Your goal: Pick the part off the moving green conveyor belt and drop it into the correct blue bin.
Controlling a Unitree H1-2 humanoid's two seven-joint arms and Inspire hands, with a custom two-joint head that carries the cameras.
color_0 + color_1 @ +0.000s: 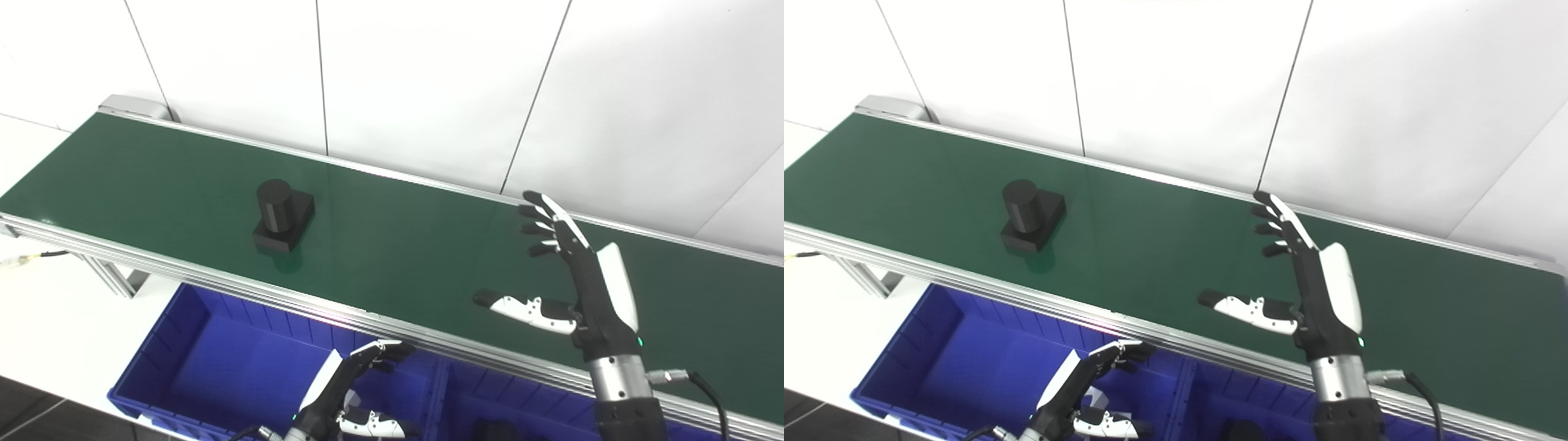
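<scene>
Left hand: the left hand [352,392] is hovering low at the bottom edge of the view, above the blue bins; its fingers are spread apart and curving slightly, and it is grasping nothing.
Left bin: the left blue bin [202,361] is sitting below the near rail of the belt; its ribbed walls are showing, and the floor in view is carrying a pale object.
Right bin: the right blue bin [490,404] is lying just beside the first, a shared wall standing between them; something dark is showing at its bottom edge, too cropped to identify.
Near rail: the aluminium rail [184,266] is running along the front edge of the belt, between bins and belt.
Right hand: the right hand [569,275] is reaching up over the right part of the belt, its fingers extended and thumb held out to the side, released and holding nothing.
Conveyor belt: the green conveyor belt [398,245] is stretching diagonally from upper left to lower right.
Part: the black part [283,214], an upright cylinder on a square base, is resting on the belt's left-centre, well apart from both hands.
Wall: the white panelled wall [429,79] is standing behind the belt.
</scene>
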